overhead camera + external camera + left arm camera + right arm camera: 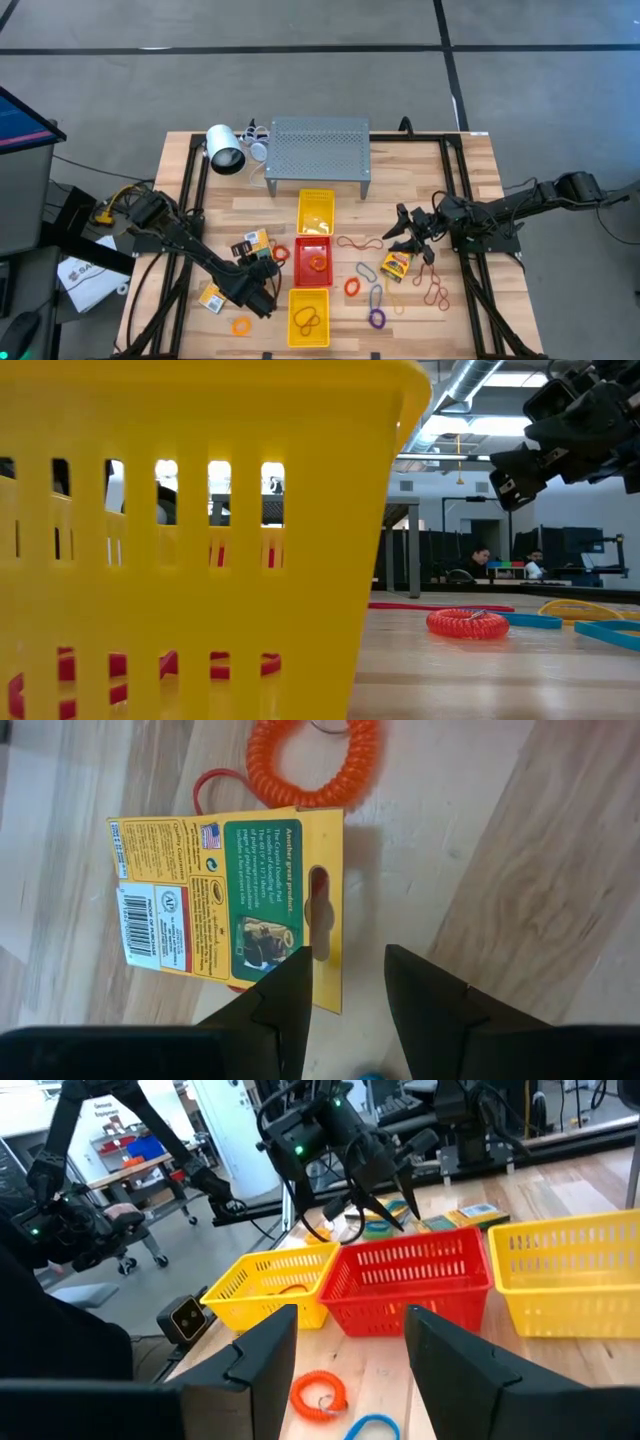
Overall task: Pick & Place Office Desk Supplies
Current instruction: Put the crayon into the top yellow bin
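Note:
My left gripper [265,268] [345,955] is open, pointing down just over a yellow card packet [230,890] [250,243] lying flat on the table beside an orange coil [315,760]. One fingertip [300,965] stands over the packet's hang-tab edge, the other over bare wood. My right gripper [403,228] [350,1320] is open and raised above the table, near another packet [395,265]. A third packet [212,297] lies left of the near yellow tray. Loops lie scattered: orange coil [352,287], purple ring [377,318], red bands [435,290]. My left gripper has one fingertip over the card packet's hang-tab edge [325,935], coming from above. I cannot tell whether it touches the packet. The packet lies flat on the table.
Three trays stand in a row mid-table: yellow [317,210], red [300,245] holding an orange coil, yellow [296,300] holding a brown loop. A perforated metal shelf [318,150] and a white lamp [225,150] stand at the far edge. An orange ring [241,325] lies near-left.

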`<state>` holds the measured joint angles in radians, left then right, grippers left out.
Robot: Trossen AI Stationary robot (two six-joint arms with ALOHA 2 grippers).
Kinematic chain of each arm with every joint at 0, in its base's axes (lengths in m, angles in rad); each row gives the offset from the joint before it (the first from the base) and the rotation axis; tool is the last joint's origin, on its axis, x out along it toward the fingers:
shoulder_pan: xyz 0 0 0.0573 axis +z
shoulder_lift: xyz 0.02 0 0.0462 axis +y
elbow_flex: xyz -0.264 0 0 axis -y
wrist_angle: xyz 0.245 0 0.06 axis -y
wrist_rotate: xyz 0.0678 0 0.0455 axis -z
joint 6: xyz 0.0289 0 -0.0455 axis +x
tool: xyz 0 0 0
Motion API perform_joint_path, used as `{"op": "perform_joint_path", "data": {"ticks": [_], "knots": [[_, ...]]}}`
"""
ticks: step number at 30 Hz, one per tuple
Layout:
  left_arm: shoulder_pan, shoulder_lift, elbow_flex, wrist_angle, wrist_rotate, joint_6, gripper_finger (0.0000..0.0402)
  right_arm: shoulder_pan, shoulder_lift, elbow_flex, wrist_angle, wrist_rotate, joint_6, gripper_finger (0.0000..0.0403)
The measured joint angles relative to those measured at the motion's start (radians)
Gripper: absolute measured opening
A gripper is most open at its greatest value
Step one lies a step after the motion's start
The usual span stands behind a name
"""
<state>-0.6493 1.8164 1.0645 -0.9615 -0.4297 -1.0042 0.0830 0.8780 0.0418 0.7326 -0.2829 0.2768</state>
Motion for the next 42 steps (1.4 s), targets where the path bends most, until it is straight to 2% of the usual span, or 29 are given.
{"op": "perform_joint_path", "data": {"ticks": [10,27,37,42], "knots": [[0.022,-0.001,0.0,0.0,0.01,0.002,0.0117,0.0,0.0,0.0,-0.005,0.0,0.001,0.0182],[0.022,-0.001,0.0,0.001,0.036,0.004,0.0039,0.0,0.0,0.0,-0.007,0.0,0.004,0.0182],[0.022,-0.002,0.0,0.001,0.041,0.004,0.0005,0.0,0.0,0.0,-0.007,0.0,0.004,0.0182],[0.023,-0.002,0.0,0.001,0.053,0.002,0.0002,0.0,0.0,0.0,-0.007,0.0,0.004,0.0182]]}}
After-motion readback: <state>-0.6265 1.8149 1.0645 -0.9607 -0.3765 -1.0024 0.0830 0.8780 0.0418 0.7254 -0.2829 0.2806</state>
